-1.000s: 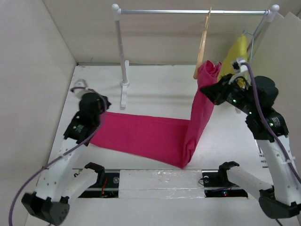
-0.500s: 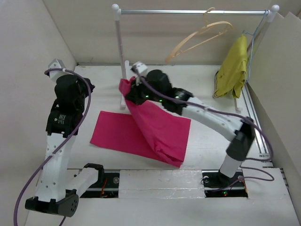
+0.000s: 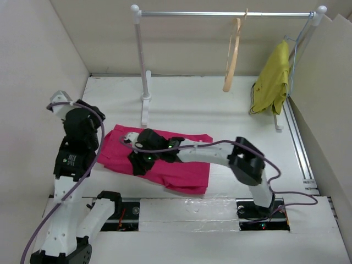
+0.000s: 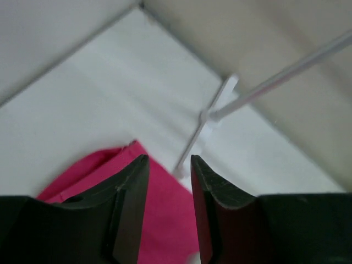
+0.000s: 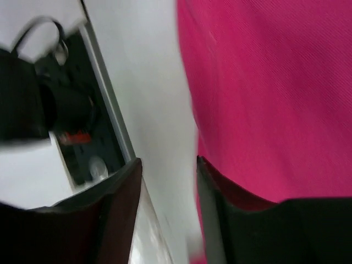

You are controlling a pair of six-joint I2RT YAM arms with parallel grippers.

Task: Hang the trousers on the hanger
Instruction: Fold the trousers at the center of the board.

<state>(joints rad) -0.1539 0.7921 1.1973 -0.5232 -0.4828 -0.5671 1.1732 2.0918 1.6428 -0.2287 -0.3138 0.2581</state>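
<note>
1. Partly, the trousers (image 3: 184, 175) are hidden under the right arm. The right gripper (image 5: 168, 162) is seen blurred, fingers apart, over an edge of the cloth.
2. They are laid flat near the front-left corner, with the long axis running left to right.
3. The hanger (image 3: 233, 55) is hung edge-on from the rail (image 3: 220, 14) at the back edge, with bare tabletop (image 3: 192, 110) between. The left gripper (image 4: 169, 160) is slightly parted and empty.
</note>
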